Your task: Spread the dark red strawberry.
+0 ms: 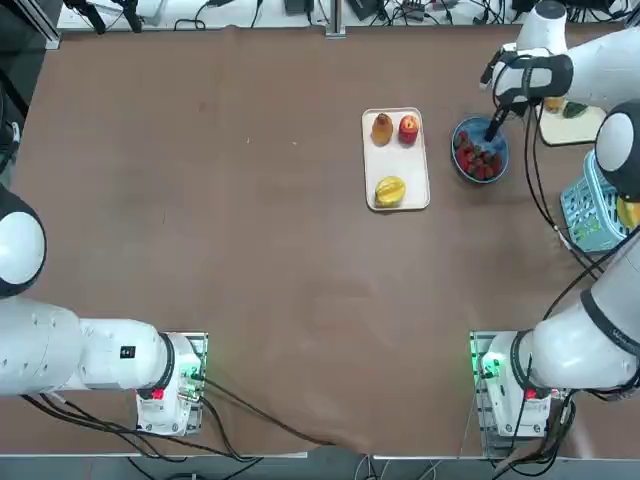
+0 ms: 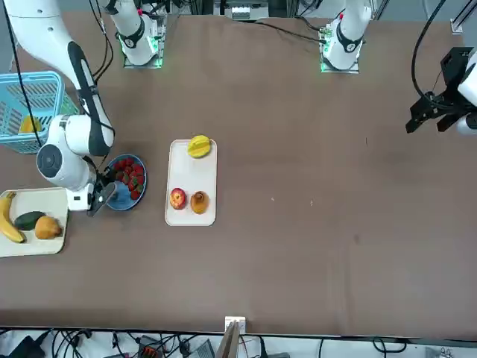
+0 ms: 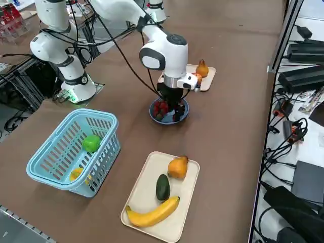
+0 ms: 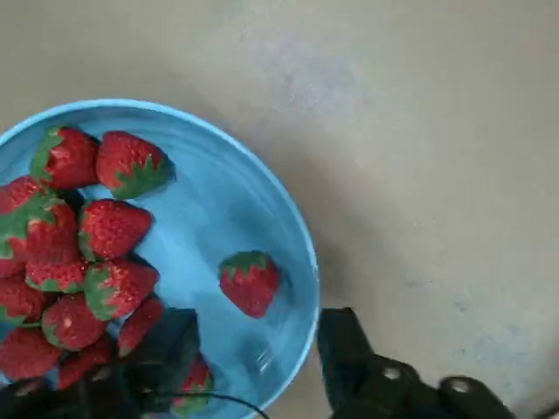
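Observation:
A blue bowl (image 4: 210, 218) holds a pile of red strawberries (image 4: 70, 253), and one strawberry (image 4: 250, 281) lies apart from them near the rim. My right gripper (image 4: 253, 358) is open and low over the bowl's edge, one finger inside the bowl next to the pile and the other outside the rim. In the top view the gripper (image 1: 493, 130) hangs over the bowl (image 1: 462, 165) at the far right of the table. From the right side, the gripper (image 3: 173, 109) reaches down into the bowl (image 3: 167, 120). None of the berries stands out as clearly darker.
A white tray (image 1: 385, 160) with a pear, an apple and a yellow fruit lies left of the bowl. A cream tray (image 3: 147, 177) with a banana, an avocado and an orange fruit, and a blue basket (image 3: 76, 152), stand to the bowl's right.

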`<state>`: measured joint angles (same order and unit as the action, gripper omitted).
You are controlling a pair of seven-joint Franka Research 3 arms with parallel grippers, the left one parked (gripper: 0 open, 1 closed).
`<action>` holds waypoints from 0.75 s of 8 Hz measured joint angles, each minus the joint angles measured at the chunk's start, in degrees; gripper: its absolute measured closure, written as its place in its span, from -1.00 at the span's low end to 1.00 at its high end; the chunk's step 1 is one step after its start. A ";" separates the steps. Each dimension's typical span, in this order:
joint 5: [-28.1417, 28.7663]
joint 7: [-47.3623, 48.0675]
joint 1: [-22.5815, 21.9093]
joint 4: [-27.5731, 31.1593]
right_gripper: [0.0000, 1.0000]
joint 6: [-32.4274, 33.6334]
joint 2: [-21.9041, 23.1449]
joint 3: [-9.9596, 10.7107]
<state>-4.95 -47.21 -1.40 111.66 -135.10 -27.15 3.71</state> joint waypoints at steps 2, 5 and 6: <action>1.08 2.71 -0.21 -1.70 -1.00 5.32 2.20 -0.43; 1.92 8.72 -4.43 -2.60 -0.91 10.37 6.25 -1.48; 1.96 8.94 -6.58 -2.31 -0.90 10.20 6.29 -1.54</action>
<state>-2.99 -38.27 -7.97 109.35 -124.90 -20.86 2.17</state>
